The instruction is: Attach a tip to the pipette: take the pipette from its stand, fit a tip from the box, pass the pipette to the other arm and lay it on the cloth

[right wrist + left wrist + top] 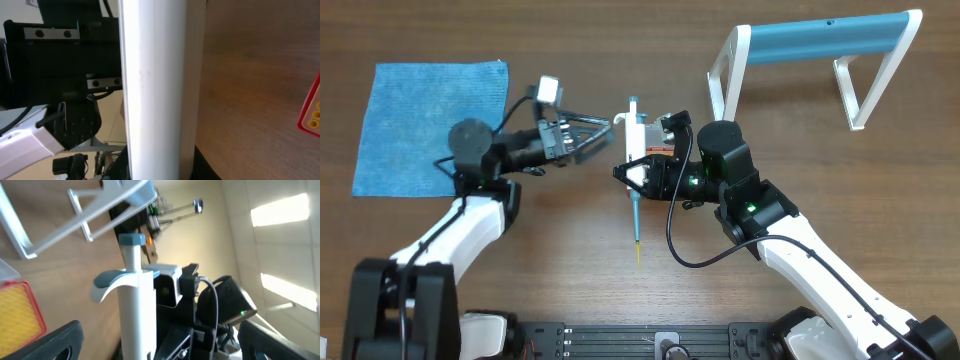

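Observation:
My right gripper (638, 172) is shut on the pipette (634, 140), a white body with a blue plunger cap (633, 103) and a yellow tip (638, 250) fitted at its lower end. The pipette is held above the table's middle. In the right wrist view its white barrel (155, 90) sits between that gripper's fingers. My left gripper (608, 130) is open just left of the pipette's upper part, with its fingers (60, 340) still short of the body (135, 310). The blue cloth (430, 125) lies flat at the far left.
The white stand with a blue top bar (820, 40) is at the far right, also seen as the stand (90, 210) in the left wrist view. A red-edged box of yellow tips (17, 312) (312, 112) sits on the wooden table (570, 250).

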